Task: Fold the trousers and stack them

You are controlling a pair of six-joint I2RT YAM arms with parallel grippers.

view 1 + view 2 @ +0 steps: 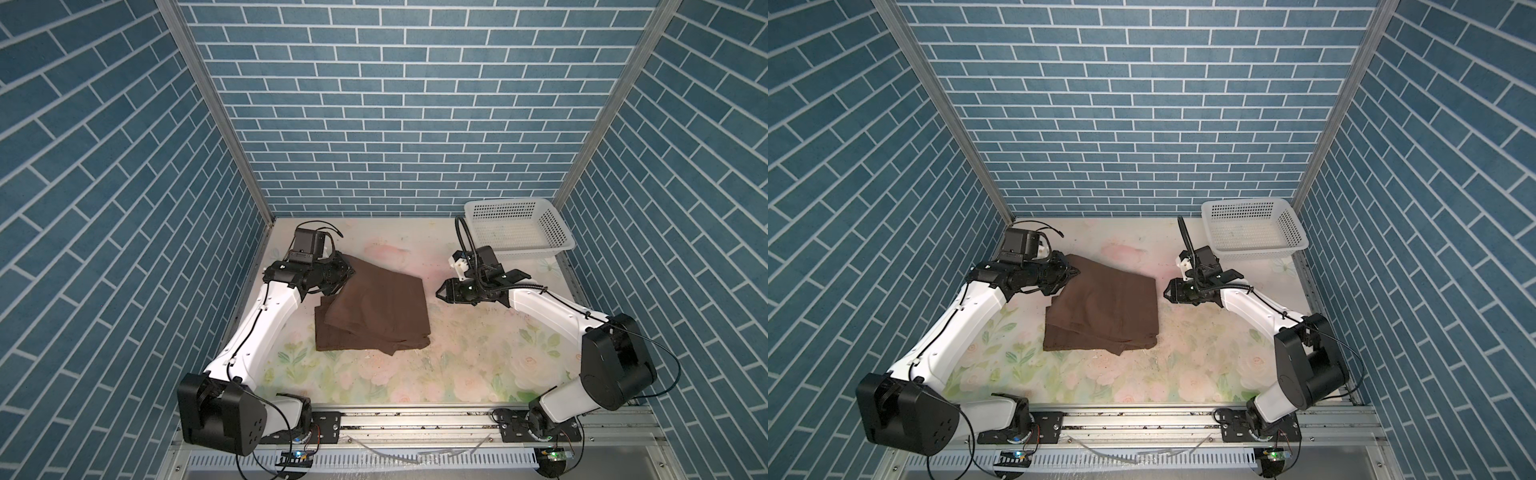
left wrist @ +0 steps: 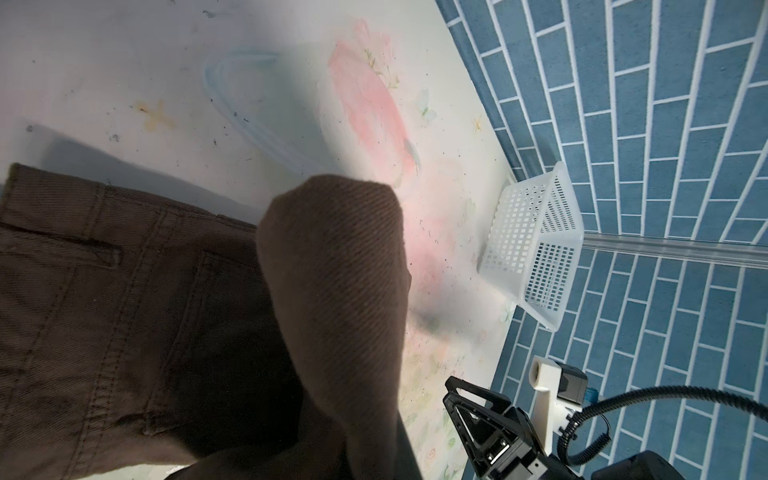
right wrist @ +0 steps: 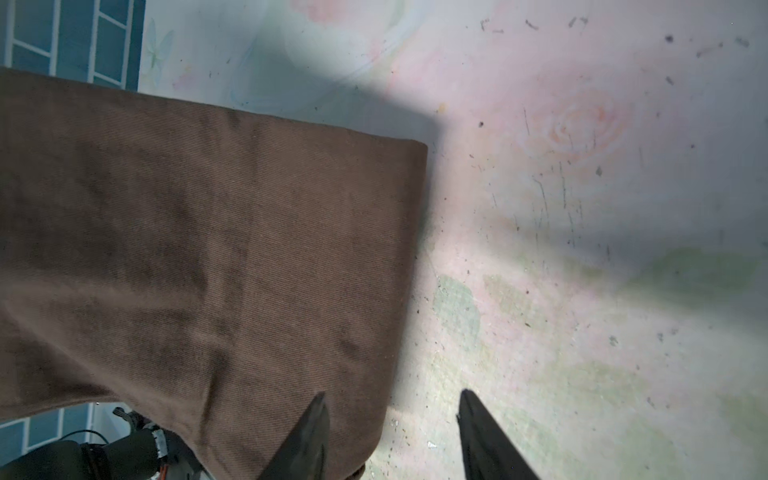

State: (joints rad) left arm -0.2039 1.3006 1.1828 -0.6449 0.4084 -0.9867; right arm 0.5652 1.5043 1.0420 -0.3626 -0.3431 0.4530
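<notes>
In both top views the trousers (image 1: 374, 309) (image 1: 1104, 311) lie folded into a rough brown rectangle on the flowered worktop (image 1: 415, 374), a little left of the middle. Lower layers peek out along the near and left edges. The left end effector (image 1: 347, 272) (image 1: 1073, 274) sits at the far left corner of the pile, pinched tight on the top layer, which rises off the stack to meet it. The right end effector (image 1: 440, 293) (image 1: 1166, 293) hangs just beside the right edge of the trousers, clear of the cloth and pointing at it. A white perforated basket (image 1: 513, 203) (image 1: 1250, 204) stands in the far right corner, well apart from the trousers.

From the left wrist, a hump of the trousers (image 2: 332, 270) bulges right in front of the lens and hides the fingers, so the grip itself cannot be seen here. Next to the hump, a stitched pocket panel lies flat on the worktop (image 2: 166, 62). The basket (image 2: 532, 249) stands against the blue brick wall, and the right end effector (image 2: 473, 415) shows close by.

From the right wrist, the two dark fingers (image 3: 486, 440) stand well apart with nothing held between them. One overlaps the trousers' edge in the picture and the other is over bare worktop (image 3: 582, 291). The smooth folded face of the trousers (image 3: 208, 249) rises toward the left end effector, its corner square.
</notes>
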